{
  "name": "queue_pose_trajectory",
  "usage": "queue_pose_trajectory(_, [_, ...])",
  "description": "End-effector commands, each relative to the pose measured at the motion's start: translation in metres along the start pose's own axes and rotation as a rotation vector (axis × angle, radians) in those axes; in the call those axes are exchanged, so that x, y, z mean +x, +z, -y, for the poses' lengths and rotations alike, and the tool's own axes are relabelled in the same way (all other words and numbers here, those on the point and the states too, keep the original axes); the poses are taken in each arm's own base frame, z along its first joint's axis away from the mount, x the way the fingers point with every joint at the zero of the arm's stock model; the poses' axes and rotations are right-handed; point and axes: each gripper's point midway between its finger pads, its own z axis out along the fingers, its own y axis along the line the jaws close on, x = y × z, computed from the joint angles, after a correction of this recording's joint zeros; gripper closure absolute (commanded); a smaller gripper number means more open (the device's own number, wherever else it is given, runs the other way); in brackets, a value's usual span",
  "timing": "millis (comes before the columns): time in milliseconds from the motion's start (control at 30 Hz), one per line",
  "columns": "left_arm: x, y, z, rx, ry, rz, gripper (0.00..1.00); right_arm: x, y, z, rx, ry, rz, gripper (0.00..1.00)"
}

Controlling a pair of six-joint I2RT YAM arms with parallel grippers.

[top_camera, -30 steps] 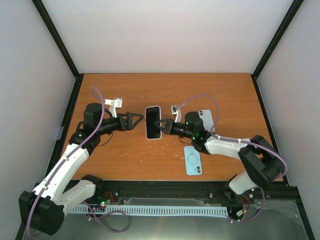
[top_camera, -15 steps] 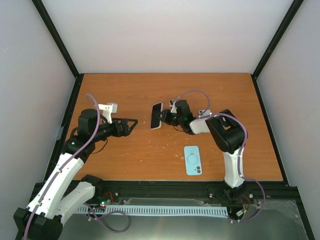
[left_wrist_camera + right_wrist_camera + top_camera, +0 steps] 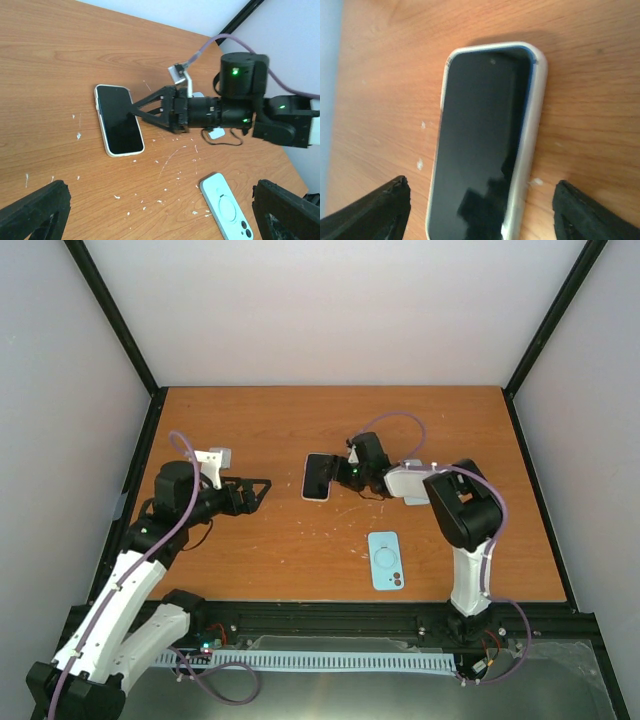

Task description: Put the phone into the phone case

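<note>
Phone (image 3: pixel 485 145): you lose its near end below the right wrist view's bottom edge.
Phone case (image 3: pixel 226 210): its lower end is clipped in your left wrist view.
Right gripper (image 3: pixel 482 212): you see only two blurred fingertip corners.
Left gripper (image 3: pixel 160 212): only its finger ends show, cut off at the corners.

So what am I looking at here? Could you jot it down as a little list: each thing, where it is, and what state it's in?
table: brown wood, scattered with white specks
phone: lying flat mid-table, dark screen up
phone case: light blue, flat, nearer the front edge, apart from the phone
right gripper: open, fingers at the phone's right long edge
left gripper: open, off to the phone's left, holding nothing
progress: phone not yet in the case
</note>
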Motion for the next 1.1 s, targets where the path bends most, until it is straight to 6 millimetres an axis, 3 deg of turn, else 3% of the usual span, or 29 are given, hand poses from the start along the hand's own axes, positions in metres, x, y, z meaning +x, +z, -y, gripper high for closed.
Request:
queue_pose_trajectory(0, [-0.002,-0.004,-0.002,-0.021,0.030,0.023,0.01,-0.007,-0.042,0.025,0.229,-0.095,-0.019,0.18])
queue_pose_trajectory(167, [-0.002,-0.004,-0.003,-0.025,0.032,0.027,0.01,-0.029,-0.090,0.057,0.533,-0.234,0.001,0.00])
queue_pose_trajectory(400, [-0.001,-0.002,-0.004,-0.024,0.026,0.021,0.00,-0.055,-0.143,0.111,0.799,-0.290,0.014,0.00])
queue_pose_trajectory(600, [0.000,-0.003,-0.003,-0.018,0.027,0.024,0.00,-0.062,-0.158,0.143,0.847,-0.288,-0.029,0.03])
queue_pose_trajectory(700, [0.000,-0.002,-0.004,-0.023,0.023,0.020,0.00,-0.051,-0.161,0.144,0.839,-0.260,-0.077,0.09])
queue_pose_trajectory(833, [0.000,-0.002,-0.005,-0.031,0.021,0.024,0.00,-0.017,-0.171,0.129,0.753,-0.155,-0.118,0.16])
queue_pose_trajectory(1067, [-0.002,-0.003,-0.005,-0.030,0.024,0.030,0.01,0.045,-0.199,0.108,0.725,-0.101,-0.145,0.11])
